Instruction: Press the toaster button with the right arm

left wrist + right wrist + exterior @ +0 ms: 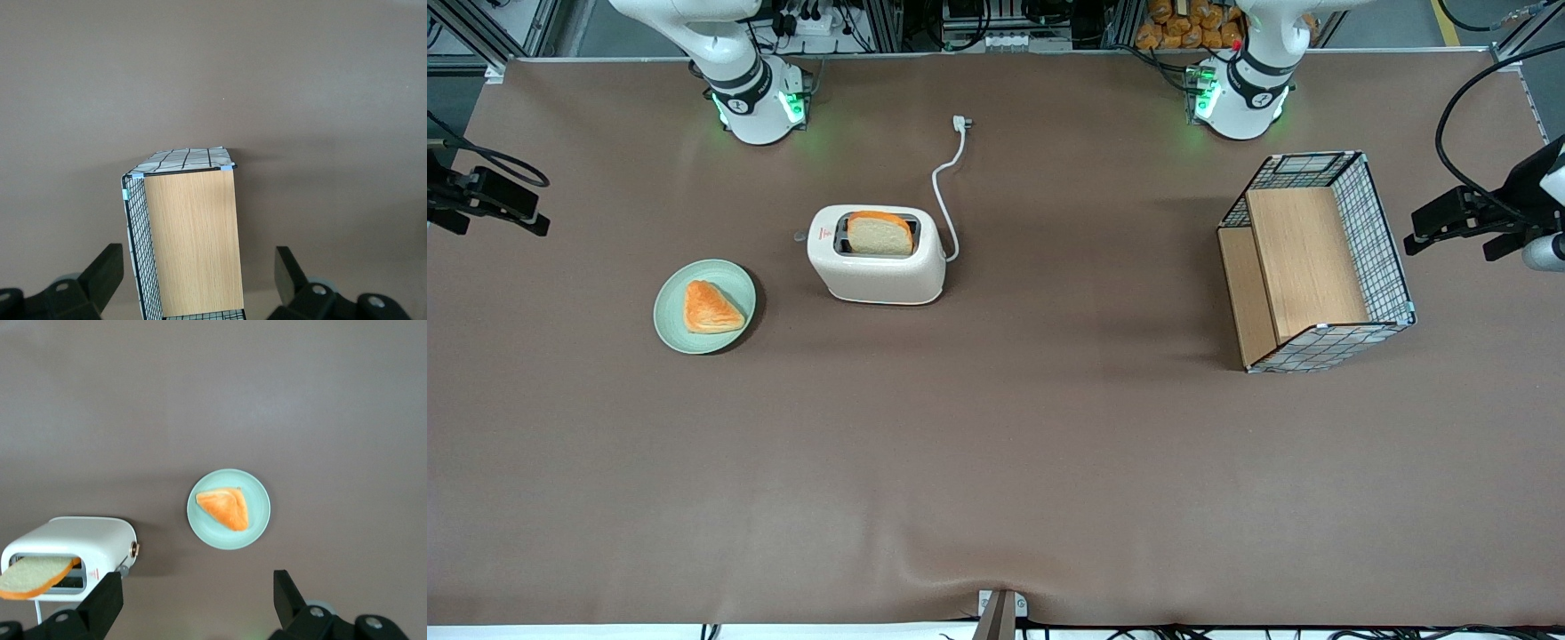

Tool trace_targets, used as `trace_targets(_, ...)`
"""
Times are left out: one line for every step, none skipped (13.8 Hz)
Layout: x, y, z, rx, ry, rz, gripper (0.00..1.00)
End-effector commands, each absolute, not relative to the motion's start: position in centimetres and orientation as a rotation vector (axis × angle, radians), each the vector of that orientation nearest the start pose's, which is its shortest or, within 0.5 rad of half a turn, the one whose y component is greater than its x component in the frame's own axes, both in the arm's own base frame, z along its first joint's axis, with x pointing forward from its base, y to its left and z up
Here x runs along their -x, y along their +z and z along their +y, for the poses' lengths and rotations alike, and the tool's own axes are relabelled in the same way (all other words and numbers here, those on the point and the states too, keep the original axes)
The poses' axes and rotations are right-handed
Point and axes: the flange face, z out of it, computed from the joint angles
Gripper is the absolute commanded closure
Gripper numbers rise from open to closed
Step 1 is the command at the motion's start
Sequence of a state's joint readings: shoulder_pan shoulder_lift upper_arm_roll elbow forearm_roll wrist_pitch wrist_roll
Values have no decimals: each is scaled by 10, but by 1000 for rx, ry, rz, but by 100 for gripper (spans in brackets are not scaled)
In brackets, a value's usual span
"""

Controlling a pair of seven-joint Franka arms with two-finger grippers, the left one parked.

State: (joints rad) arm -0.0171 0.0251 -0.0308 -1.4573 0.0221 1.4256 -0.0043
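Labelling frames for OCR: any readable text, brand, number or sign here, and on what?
Nothing readable.
Toaster: small red logo on the narrow end by the toaster button, too small to read.
Right arm base: dark round mark, illegible.
Claw, open above the table near the plate: no markings.

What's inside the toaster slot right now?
A slice of bread stands in the cream-white toaster, its lower part hidden. The open pincer hovers high above the table.

Brown bench (996, 462) carries the toaster (878, 267) with its cord (945, 191), a green plate (671, 307) beside it, and a wire-and-wood basket (1383, 249) toward the parked arm's end. End effector (197, 600) hovers above, fingers apart.
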Motion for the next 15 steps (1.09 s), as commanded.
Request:
trace_targets(-544,652,-19,3124,126,36,0)
trace_targets(-543,644,-15,3119,167,32,0)
trace_targets(-539,638,-12,3096,224,18,0)
trace_targets(-540,634,-9,3080,235,13,0)
trace_targets(-539,634,-9,3075,246,21,0)
trace_targets(-539,633,-9,3072,251,18,0)
trace_targets(-538,631,-8,3070,258,16,0)
trace_targets(-539,628,-7,3069,267,11,0)
trace_targets(-539,624,-4,3063,276,6,0)
trace_targets(-538,616,-4,3042,302,19,4)
trace_targets(-537,605,-6,3008,332,32,18)
trace_targets(-537,598,-6,2983,349,44,31)
trace_targets(-536,592,-6,2975,369,47,47)
trace_targets(-534,584,-6,2971,397,49,68)
trace_targets(-533,571,-6,2967,410,55,88)
